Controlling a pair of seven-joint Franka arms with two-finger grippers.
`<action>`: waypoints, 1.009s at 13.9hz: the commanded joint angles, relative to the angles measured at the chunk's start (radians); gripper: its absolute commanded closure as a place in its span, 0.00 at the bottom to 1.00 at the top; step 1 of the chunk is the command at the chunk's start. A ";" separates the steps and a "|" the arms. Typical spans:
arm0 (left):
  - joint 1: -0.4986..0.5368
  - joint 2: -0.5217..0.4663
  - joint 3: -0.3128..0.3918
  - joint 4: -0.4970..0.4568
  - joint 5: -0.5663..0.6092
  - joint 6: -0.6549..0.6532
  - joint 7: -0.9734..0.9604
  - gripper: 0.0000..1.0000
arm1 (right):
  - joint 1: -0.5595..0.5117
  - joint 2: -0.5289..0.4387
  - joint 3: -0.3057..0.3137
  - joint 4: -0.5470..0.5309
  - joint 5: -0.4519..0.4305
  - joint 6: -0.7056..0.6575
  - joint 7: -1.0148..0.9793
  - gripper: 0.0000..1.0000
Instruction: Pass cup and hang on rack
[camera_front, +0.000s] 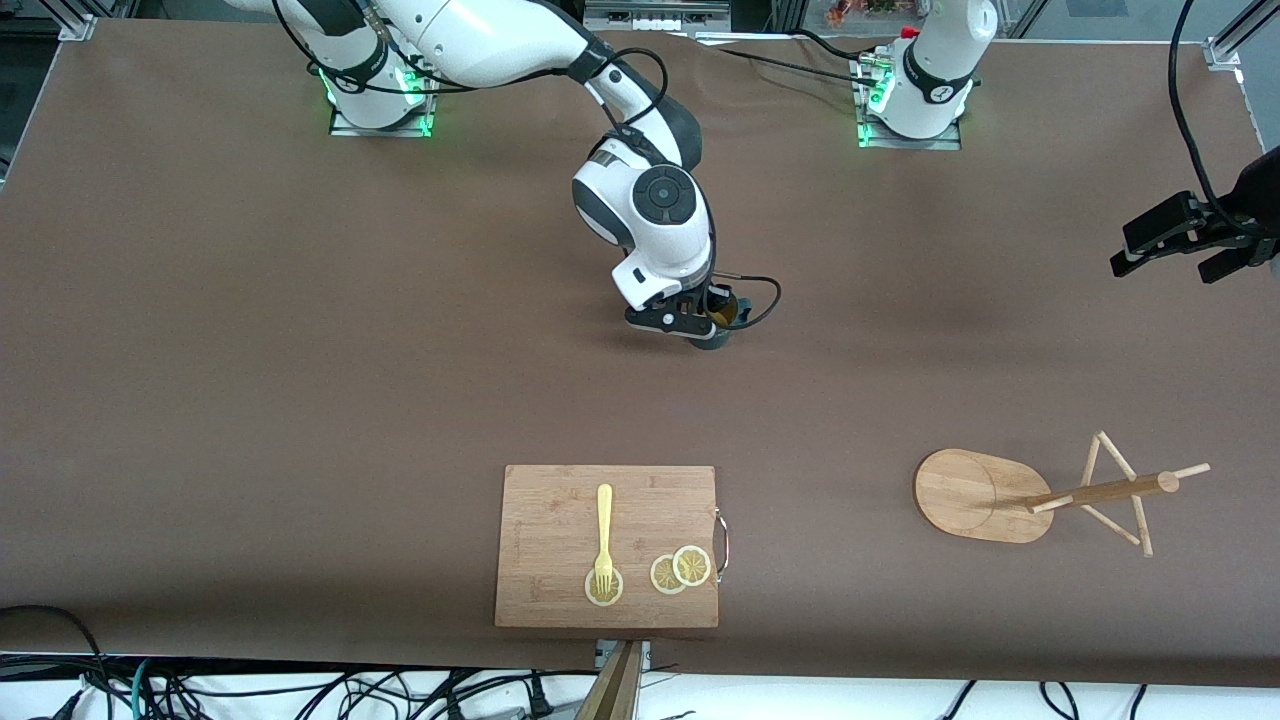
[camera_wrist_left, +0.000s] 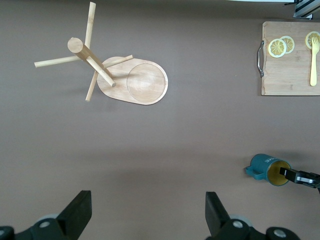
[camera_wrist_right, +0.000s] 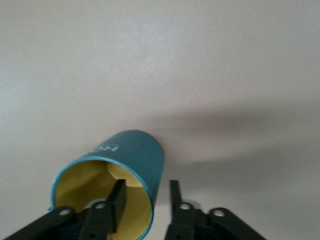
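right gripper (camera_front: 703, 322) is opening around the rim of the cup (camera_front: 722, 322) at mid-table, 1 finger inside, 1 outside, white lettering on the cup unreadable, while left gripper (camera_front: 1190, 248) is waiting wide open and empty above the table, its wrist view showing the cup's handle and the rack (camera_wrist_left: 125, 77) nearer the camera.

1. The cup (camera_front: 722, 318), teal outside with a yellow inside (camera_wrist_right: 102, 192), sits upright near the table's middle, its wall between gripper fingers.
2. The rack (camera_front: 1040, 492), light bamboo, stands at about four o'clock from the cup, well apart, on its oval base (camera_wrist_left: 137, 81).
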 joint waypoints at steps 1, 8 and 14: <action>-0.010 0.005 -0.002 0.017 -0.012 -0.008 -0.011 0.00 | -0.045 -0.092 -0.004 0.004 -0.005 -0.110 -0.010 0.00; -0.181 -0.064 0.022 -0.135 0.025 0.068 -0.014 0.00 | -0.153 -0.282 -0.127 -0.001 -0.014 -0.553 -0.232 0.00; -0.198 0.011 0.019 -0.176 0.014 0.121 0.007 0.00 | -0.156 -0.406 -0.444 -0.143 0.001 -0.715 -0.762 0.00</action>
